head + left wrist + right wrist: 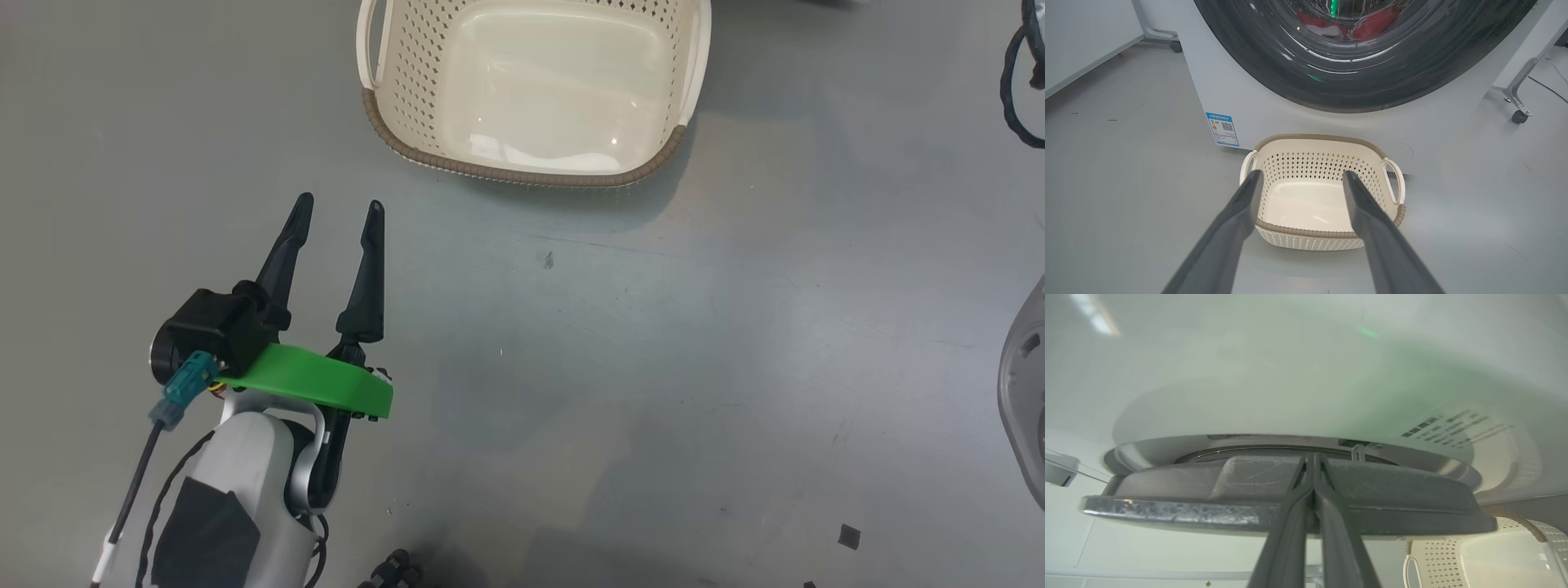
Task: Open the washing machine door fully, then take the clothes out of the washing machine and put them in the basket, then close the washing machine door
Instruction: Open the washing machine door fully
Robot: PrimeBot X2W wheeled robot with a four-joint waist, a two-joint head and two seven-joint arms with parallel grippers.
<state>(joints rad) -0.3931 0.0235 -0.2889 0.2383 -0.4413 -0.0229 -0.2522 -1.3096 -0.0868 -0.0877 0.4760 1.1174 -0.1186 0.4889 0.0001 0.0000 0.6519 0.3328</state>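
Left hand spread wide, holding nothing, lower left of head view. Right hand pinched shut, tips at door edge, frame centre. Basket on floor, top centre, just before washing machine. Red clothes behind door glass.

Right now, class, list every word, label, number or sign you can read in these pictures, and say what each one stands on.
Nothing here can be read and quoted.
On the washing machine, low front corner, a blue label: small print and a square code, too small to read.
On the white surface beyond the washing machine door, dark print: several lines, too blurred to read.
On the basket: no writing seen.
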